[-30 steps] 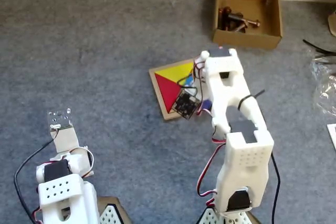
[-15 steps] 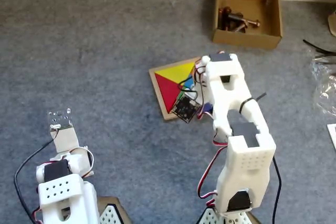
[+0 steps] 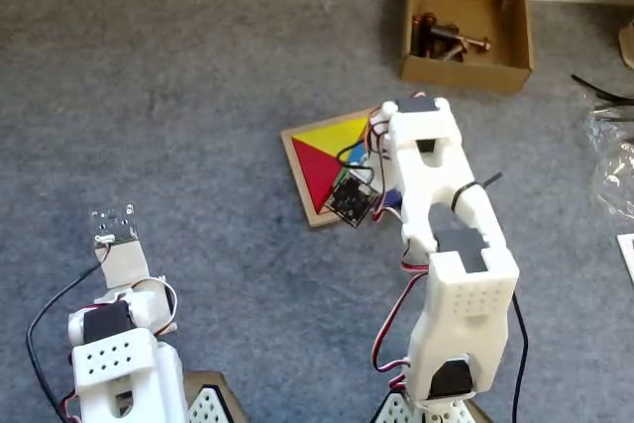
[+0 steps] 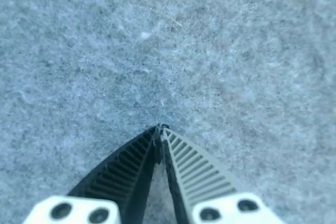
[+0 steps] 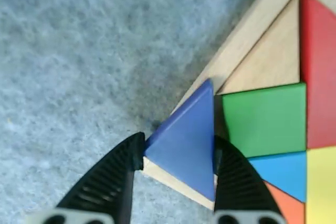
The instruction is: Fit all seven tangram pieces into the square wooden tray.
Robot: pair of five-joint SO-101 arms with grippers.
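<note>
Two grippers, nearest first: my left gripper (image 4: 160, 129) hangs closed and empty over carpet (image 4: 157, 35). My right gripper (image 5: 178, 148) clamps the blue triangle (image 5: 184, 140), low in the wrist view, over the tray (image 5: 247, 30) corner. Beyond, a tan triangle (image 5: 268, 61) beside the green square (image 5: 262, 119) looks like the open slot. I judge placing is under way; next, turn the piece and lower it in. I can read no print.

"Where did the tray (image 3: 299, 178) lie?"

"Mid-table on the mat (image 4: 157, 35), with a box (image 3: 461, 76) behind it to the right."

"And the grippers?"

"The right gripper (image 5: 178, 149) was at the tray's near corner, a triangular piece (image 5: 186, 129) between its fingers, over the rim and just beside the square piece (image 5: 265, 119). The left gripper (image 4: 160, 132) sat well apart, front left."
</note>
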